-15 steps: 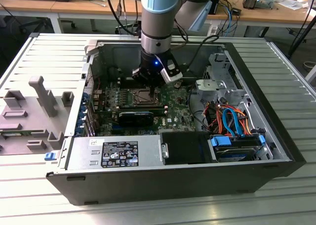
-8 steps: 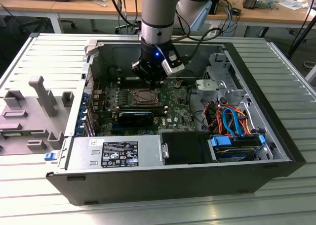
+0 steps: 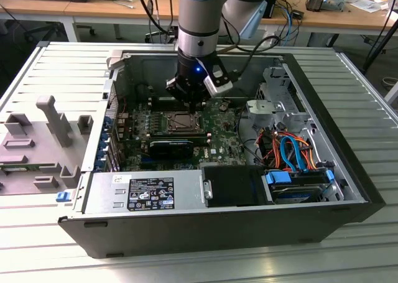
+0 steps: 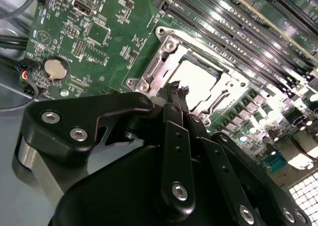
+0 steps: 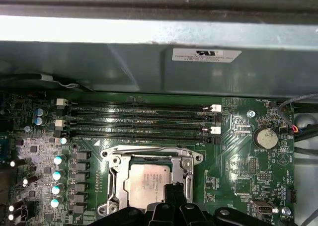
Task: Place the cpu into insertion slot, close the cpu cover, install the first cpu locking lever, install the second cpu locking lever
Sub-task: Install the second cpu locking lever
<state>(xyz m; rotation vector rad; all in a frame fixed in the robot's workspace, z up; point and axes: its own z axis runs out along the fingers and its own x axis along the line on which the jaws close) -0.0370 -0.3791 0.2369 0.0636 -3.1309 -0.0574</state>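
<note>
The cpu [image 5: 147,181] lies in the insertion slot [image 3: 177,122] of the green motherboard, its dull silver top showing through the window of the cpu cover [image 5: 185,162], which lies flat over it. In the second wrist view the cpu [image 4: 201,79] shines bright inside the silvery frame [image 4: 149,74]. My gripper [image 4: 179,93] hangs just over the socket's edge, its black fingertips [image 5: 174,192] pressed together with nothing visible between them. In the exterior view the gripper [image 3: 189,102] stands above the far side of the socket. A thin metal bar [image 5: 149,150] runs along one side of the frame.
The open computer case [image 3: 348,171] surrounds the board. Long black memory slots [image 5: 139,119] run beside the socket, and a coin battery [image 5: 266,137] sits on the board. Drive cage and orange and blue cables [image 3: 292,152] fill the exterior view's right. The power supply [image 3: 149,193] sits in front.
</note>
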